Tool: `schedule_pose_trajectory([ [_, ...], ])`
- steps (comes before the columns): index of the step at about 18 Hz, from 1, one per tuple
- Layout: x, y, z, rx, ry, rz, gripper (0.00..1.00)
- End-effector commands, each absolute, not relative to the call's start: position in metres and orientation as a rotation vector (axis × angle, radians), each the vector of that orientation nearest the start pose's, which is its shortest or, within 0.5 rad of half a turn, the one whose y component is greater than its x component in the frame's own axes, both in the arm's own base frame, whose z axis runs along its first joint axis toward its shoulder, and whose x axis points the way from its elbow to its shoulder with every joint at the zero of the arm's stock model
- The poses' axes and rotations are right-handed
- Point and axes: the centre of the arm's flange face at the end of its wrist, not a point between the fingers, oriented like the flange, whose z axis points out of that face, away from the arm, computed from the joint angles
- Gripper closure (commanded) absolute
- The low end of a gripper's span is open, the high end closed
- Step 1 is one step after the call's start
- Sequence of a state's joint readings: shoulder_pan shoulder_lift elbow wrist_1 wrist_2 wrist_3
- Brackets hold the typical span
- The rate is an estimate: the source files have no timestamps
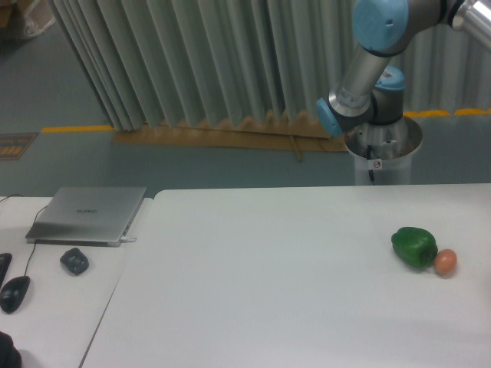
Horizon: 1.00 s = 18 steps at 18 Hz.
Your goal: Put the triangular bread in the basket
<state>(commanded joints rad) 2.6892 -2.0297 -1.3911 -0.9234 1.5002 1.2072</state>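
While the arm (368,73) rises behind the white surface (268,291), its claw is outside the picture, so its state cannot be told. The triangular bread and basket are not visible. Touching the green pepper (414,247) on its right lies a small orange-brown ball (446,261).

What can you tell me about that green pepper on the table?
The green pepper is glossy dark green, lumpy and rounded, and looks whole. It lies on the white table near the right edge. A small orange-brown ball sits right against its right side, apparently touching. Nothing else is near it, and no robot hand shows.
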Motion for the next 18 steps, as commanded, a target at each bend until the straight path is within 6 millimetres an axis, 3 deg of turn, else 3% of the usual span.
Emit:
schedule_pose_trajectory([
  [3, -0.523, 0.439, 0.375, -2.95, 0.212, 0.44, 0.0],
  [5, -0.5, 0.453, 0.36, -2.99, 0.271, 0.391, 0.0],
  [8, -0.467, 0.463, 0.364, -3.002, 0.339, 0.323, 0.0],
  [10, -0.454, 0.463, 0.376, -3.01, 0.362, 0.284, 0.0],
  [13, -0.435, 0.467, 0.372, -3.061, 0.411, 0.143, 0.0],
  [15, -0.426, 0.457, 0.382, -3.079, 0.442, 0.081, 0.0],
  [18, -0.421, 0.452, 0.38, -3.079, 0.542, -0.011, 0.0],
])
